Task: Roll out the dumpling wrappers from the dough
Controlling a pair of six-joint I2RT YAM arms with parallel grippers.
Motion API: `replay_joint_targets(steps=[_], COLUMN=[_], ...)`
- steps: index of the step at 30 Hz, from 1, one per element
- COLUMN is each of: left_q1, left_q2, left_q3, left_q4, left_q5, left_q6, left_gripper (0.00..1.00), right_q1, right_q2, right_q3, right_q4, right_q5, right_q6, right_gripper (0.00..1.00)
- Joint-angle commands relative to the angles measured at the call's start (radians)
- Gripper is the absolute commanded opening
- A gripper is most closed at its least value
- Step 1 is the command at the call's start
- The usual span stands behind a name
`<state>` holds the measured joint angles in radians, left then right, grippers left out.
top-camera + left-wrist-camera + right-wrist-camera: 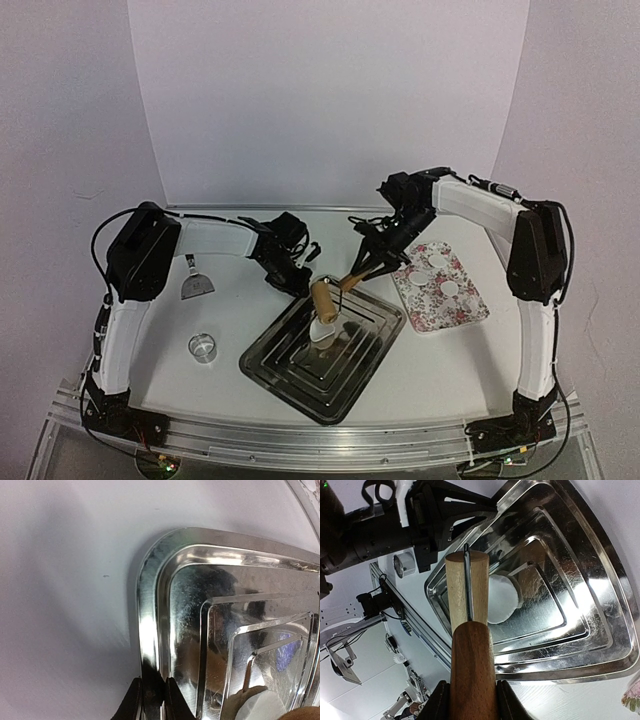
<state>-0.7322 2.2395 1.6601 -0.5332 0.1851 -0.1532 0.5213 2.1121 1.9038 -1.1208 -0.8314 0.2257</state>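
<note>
1. Dough (pixel 502 600): a round white piece lying flat on the steel tray (pixel 300 375), under the far end of the rolling pin (pixel 457 595).
2. Right gripper (pixel 472 696): its fingers are clamped on the pin's dark handle. The dough lies ahead of the fingertips and does not touch them.
3. Left gripper (pixel 153 696): its fingers are pinched on the tray's rim at a corner. The dough sits further in, clear of them.
4. Dumpling wrappers (pixel 437 262): three white discs on the flowered plate (pixel 465 308) to the right of the tray, away from both grippers.

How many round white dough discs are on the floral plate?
3 white dough discs on the floral plate: one at its far end, one left, one central; more may be hidden.
</note>
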Motion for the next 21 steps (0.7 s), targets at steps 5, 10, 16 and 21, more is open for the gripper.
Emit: replay_joint_targets(steps=[5, 10, 16, 21], left_q1=[-0.004, -0.004, -0.004, -0.004], left_q2=[0.042, 0.046, 0.056, 0.059], left_q3=[0.000, 0.007, 0.021, 0.021], left_q4=[-0.065, -0.065, -0.069, -0.068], left_q5=[-0.037, -0.038, -0.036, -0.035], left_q6=[0.061, 0.056, 0.053, 0.048], left_gripper=[0.03, 0.02, 0.02, 0.02], right_q1=[0.008, 0.010, 0.015, 0.029], right_q2=[0.015, 0.018, 0.052, 0.084], right_q3=[-0.032, -0.077, -0.108, -0.107], right_q4=[-0.017, -0.025, -0.023, -0.017], right_q5=[-0.070, -0.053, -0.008, 0.089], right_q6=[0.031, 0.018, -0.016, -0.052], right_gripper=[0.00, 0.00, 0.00, 0.00])
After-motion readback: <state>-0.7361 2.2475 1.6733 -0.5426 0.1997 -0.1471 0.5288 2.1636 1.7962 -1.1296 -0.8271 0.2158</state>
